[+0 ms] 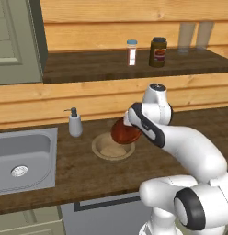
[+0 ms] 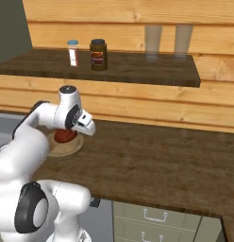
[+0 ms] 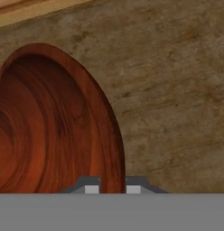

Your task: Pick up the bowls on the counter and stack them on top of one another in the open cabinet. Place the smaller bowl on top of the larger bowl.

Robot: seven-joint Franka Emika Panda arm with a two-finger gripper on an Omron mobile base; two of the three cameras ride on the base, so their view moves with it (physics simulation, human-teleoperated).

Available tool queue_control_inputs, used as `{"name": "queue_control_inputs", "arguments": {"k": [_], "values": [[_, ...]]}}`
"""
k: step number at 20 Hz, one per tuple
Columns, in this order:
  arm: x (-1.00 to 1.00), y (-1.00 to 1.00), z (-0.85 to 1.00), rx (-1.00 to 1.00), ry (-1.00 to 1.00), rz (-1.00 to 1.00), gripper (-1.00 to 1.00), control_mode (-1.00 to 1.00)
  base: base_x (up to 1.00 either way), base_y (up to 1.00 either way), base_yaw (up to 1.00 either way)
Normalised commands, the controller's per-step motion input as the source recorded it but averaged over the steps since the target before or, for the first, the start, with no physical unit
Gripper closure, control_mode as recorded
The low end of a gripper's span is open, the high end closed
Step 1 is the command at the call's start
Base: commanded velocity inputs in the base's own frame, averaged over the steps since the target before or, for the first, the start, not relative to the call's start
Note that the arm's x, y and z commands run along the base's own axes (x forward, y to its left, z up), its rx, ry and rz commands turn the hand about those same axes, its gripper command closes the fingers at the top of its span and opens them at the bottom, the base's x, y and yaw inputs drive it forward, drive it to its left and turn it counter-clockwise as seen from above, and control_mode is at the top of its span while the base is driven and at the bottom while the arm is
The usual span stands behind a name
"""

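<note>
Reddish-brown smaller bowl (image 3: 55,131) is clamped at its rim between the closed fingers (image 3: 91,187), tilted and raised just above the larger bowl (image 1: 113,148). The tan larger bowl rests on the dark wood worktop (image 1: 79,170), near the soap dispenser (image 1: 75,122), below the open cabinet (image 1: 111,66).

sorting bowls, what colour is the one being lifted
Reddish-brown wood grain, the smaller bowl; clearest in the hand view.
</note>
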Motion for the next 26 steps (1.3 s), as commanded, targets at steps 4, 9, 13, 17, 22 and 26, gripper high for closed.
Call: {"name": "queue_control_inputs", "arguments": {"k": [4,9,13,17,22,26], "values": [[0.0,0.44,-0.56,-0.08,0.0,0.01,1.0,-1.0,0.0,0.0,0.0],[0.0,0.39,-0.39,-0.01,0.0,0.01,1.0,-1.0,0.0,0.0,0.0],[0.02,0.16,0.0,0.0,0.0,0.0,1.0,-1.0,0.0,0.0,0.0],[0.02,0.16,-0.01,0.0,0.01,0.0,1.0,-1.0,0.0,0.0,0.0],[0.04,0.11,-0.41,0.0,0.02,0.0,1.0,-1.0,0.0,0.0,0.0],[0.15,0.0,-0.32,0.0,0.0,0.0,1.0,-1.0,0.0,0.0,0.0]]}}
